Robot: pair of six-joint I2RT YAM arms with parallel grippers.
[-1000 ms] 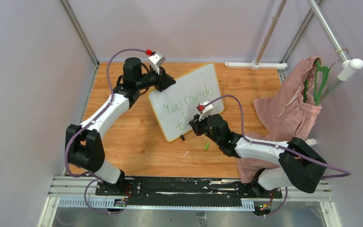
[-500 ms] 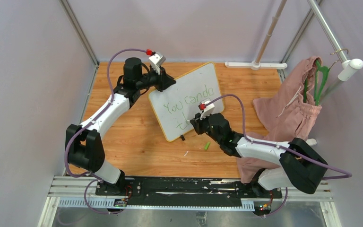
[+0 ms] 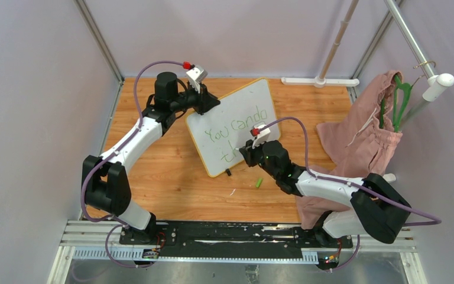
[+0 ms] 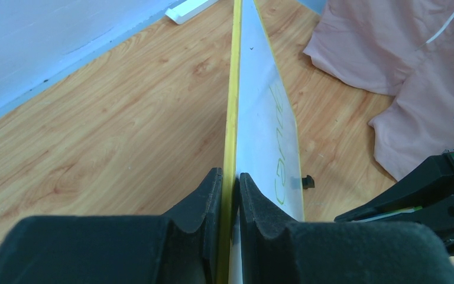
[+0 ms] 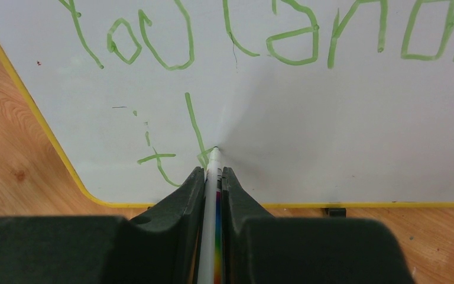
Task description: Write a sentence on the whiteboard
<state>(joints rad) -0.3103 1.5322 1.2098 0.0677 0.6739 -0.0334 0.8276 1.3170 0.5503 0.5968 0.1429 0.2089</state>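
Observation:
The whiteboard (image 3: 236, 112) stands tilted on the wooden table, yellow-rimmed. Green lettering (image 3: 236, 127) on it reads "You can do" with "t" and a partial stroke below; it also shows in the right wrist view (image 5: 284, 35). My left gripper (image 3: 208, 102) is shut on the board's top-left edge (image 4: 229, 148), a finger on each face. My right gripper (image 3: 243, 152) is shut on a white marker with a rainbow stripe (image 5: 211, 201). The marker's tip (image 5: 215, 150) touches the board at the foot of the second-line stroke (image 5: 195, 127).
A green marker cap (image 3: 259, 183) lies on the table near the board's lower corner. Pink cloth (image 3: 360, 139) hangs on a green hanger (image 3: 399, 100) at the right. A white rack base (image 3: 319, 81) stands at the back. One black board foot (image 5: 334, 211) shows below the rim.
My right gripper has shifted slightly right and up along the board with the marker, lengthening the second-line stroke. My left gripper and the board have stayed still.

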